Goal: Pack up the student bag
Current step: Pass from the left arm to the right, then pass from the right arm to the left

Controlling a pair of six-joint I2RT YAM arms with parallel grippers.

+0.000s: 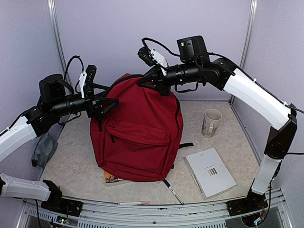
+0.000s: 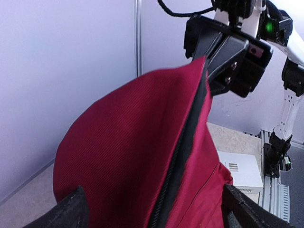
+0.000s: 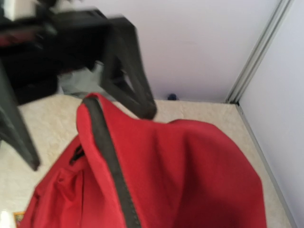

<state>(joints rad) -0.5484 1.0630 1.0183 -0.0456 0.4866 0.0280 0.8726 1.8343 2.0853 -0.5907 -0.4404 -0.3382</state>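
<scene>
— Where is the student bag?

— Upright in the middle of the table, front pocket facing the arms' bases, its black zipper running up to the peak.

— And the grippers?

— The right gripper is pinched together on the fabric at the bag's top edge, so the peak is drawn up to it. The left gripper sits at the bag's upper left side, fingers spread wide with red fabric between them, gripping nothing.

— The surroundings?

— A beige marbled tabletop, closed in by pale lilac walls with metal posts in the corners.

— Anything else on it?

— A mug to the right of the bag, well apart from it. A white book lies nearer, at front right. A pen lies to its left at the bag's front edge. A colourful book peeks out from under the bag's near left corner. On the left is a grey bundle, probably cloth; the left arm partly hides it.
</scene>
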